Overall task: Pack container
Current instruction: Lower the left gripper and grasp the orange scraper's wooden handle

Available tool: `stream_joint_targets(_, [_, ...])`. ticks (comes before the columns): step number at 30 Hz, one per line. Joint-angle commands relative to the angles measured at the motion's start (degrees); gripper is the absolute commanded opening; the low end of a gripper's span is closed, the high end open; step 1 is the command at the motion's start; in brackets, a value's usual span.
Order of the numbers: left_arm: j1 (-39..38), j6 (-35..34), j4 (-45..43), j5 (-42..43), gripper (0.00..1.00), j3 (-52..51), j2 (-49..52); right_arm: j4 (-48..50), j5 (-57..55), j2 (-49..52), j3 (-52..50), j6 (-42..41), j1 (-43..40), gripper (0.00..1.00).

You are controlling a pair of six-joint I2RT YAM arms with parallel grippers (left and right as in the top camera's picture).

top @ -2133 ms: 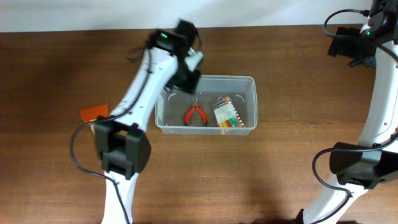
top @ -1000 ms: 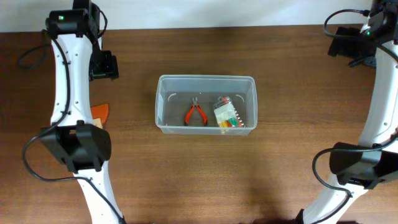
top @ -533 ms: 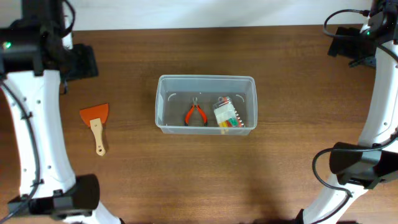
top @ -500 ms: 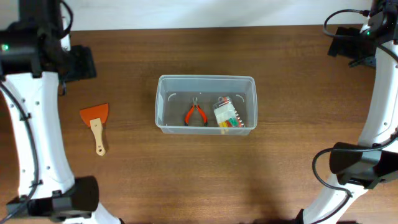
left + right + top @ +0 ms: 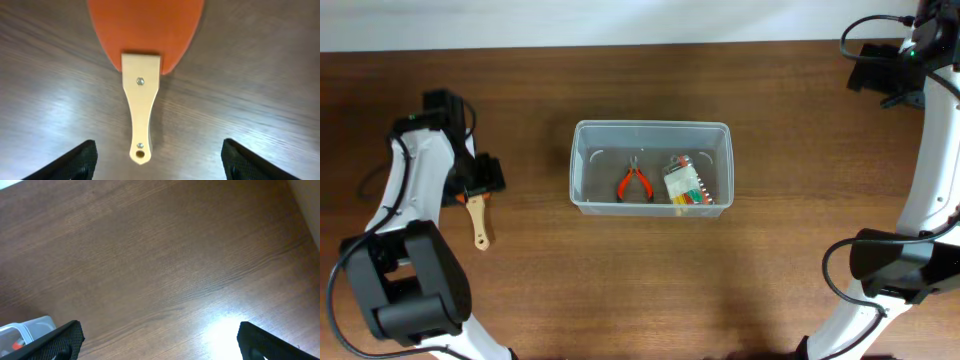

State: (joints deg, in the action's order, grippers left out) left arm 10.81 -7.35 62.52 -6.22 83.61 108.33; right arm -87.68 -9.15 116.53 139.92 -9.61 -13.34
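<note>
The clear container [image 5: 650, 125] sat lidless near the middle of the wooden table [image 5: 770, 280], its long sides running left to right. Inside it lay red-handled pliers [image 5: 635, 184] near the centre and, just to their right, a small clear packet [image 5: 683, 184] of coloured pieces. The two were close, though I could not tell whether they touched.

Well off to the container's left, a scraper [image 5: 141, 107] lay flat on the table, with an orange blade and a pale wooden handle. The left gripper [image 5: 473, 187] hung directly over it and hid the blade from above, leaving only the handle showing. From the wrist view its jaws were spread wide, one dark fingertip [image 5: 82, 160] on each side of the handle's end and clear of it, holding nothing.

The right gripper [image 5: 162, 342] was far away over the table's back right corner. Its jaws also stood wide apart and empty above bare wood, with one corner of the container just in sight.
</note>
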Motion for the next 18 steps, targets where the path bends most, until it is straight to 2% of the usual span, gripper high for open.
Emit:
stream_joint_targets(1, [1.29,0.81,-2.45,1.25,0.81,-5.11,-1.22,0.04,-0.13,-0.96,0.22,0.33,0.20,0.99])
stream_joint_targets(10, [3.67,2.58,-9.09,1.38,0.81,-14.99,-1.22,0.04,-0.13,-0.96,0.22,0.33,0.20,0.99])
stream_joint_targets(18, [3.67,2.71,-13.77,2.40,0.81,-18.12,-1.22,0.04,-0.13,-0.96,0.22,0.33,0.20,0.99])
